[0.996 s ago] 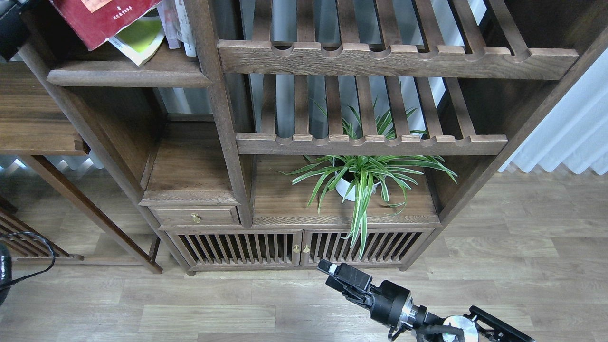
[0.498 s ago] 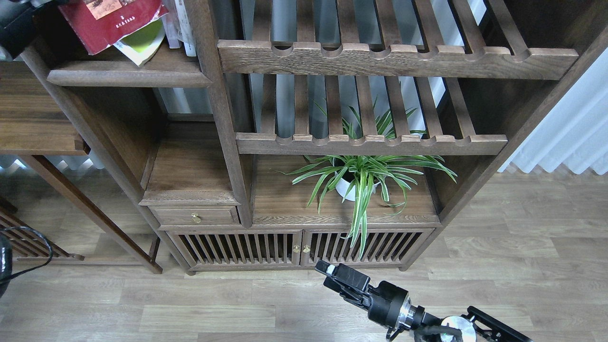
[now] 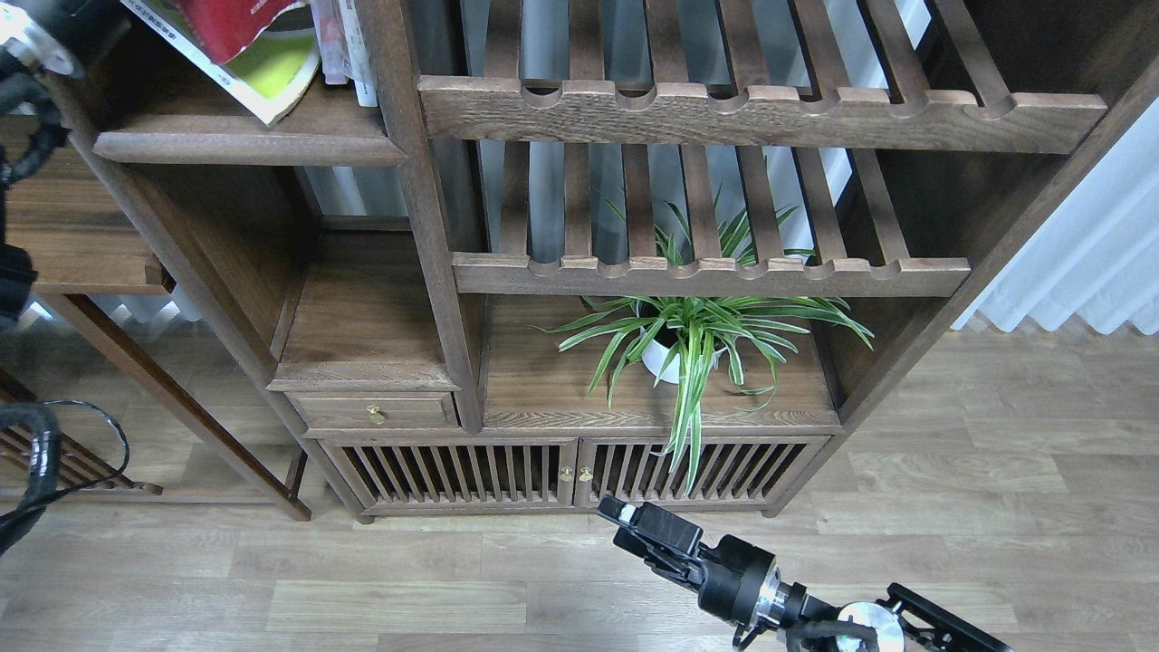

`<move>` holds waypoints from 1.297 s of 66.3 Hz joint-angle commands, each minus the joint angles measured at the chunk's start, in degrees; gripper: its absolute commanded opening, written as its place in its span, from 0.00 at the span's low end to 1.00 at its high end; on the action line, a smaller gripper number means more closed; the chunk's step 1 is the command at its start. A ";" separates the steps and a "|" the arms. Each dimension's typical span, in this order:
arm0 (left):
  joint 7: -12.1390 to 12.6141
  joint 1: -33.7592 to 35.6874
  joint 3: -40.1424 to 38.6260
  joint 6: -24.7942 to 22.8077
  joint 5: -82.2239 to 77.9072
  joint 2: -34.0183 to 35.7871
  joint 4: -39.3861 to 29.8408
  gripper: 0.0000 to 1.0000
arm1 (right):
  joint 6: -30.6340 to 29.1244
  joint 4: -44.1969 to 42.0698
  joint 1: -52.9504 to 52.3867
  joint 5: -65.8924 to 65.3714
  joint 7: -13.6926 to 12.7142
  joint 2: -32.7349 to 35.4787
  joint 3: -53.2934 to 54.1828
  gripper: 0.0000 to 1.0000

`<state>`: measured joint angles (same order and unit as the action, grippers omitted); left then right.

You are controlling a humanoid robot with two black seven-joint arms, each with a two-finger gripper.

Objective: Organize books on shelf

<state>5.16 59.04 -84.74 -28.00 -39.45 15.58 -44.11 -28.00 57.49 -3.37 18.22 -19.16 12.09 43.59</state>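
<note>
black right end effector (image 3: 625,525) | low, holding nothing | opening unclear

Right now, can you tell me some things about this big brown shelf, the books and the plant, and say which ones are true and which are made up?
1. The green striped plant in a white pot stands under the lower slatted rack. True.
2. The yellow-green paperback lies on the wooden floor. False: it rests on the solid dark-brown shelf board at top left.
3. The dark red paperback sits above the yellow-green one. True.
4. The right gripper is holding the plant. False: it hangs low before the cabinet doors, clear of the plant.
5. The small drawer with a brass knob is pulled out. False: it is closed.
</note>
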 commanded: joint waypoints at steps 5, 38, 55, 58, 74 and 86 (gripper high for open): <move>-5.60 -0.33 2.30 0.00 0.17 0.50 1.74 0.06 | 0.00 -0.01 0.03 0.06 0.00 -0.05 0.00 0.99; -6.83 -0.68 4.06 0.00 2.71 -0.12 3.07 0.54 | 0.00 -0.01 0.47 0.23 0.09 -0.05 0.09 0.99; -7.10 -1.38 4.06 0.00 8.07 -0.03 2.28 0.90 | 0.00 -0.01 0.47 0.24 0.09 -0.14 0.09 0.99; -7.19 -2.09 4.06 0.00 9.65 0.06 1.84 0.91 | 0.00 -0.01 0.47 0.24 0.09 -0.14 0.09 0.99; -7.27 -11.58 3.71 0.00 15.99 -0.03 -8.36 0.92 | 0.00 0.08 0.82 0.32 0.09 -0.49 0.09 0.99; -7.27 -21.07 2.13 0.00 15.99 -0.12 -18.03 0.92 | 0.00 -0.01 1.44 0.59 0.97 -1.28 0.70 0.99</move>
<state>-2.07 43.56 -81.45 -28.00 -23.52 15.54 -56.67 -28.00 57.55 -2.09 18.65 -18.91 11.47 43.74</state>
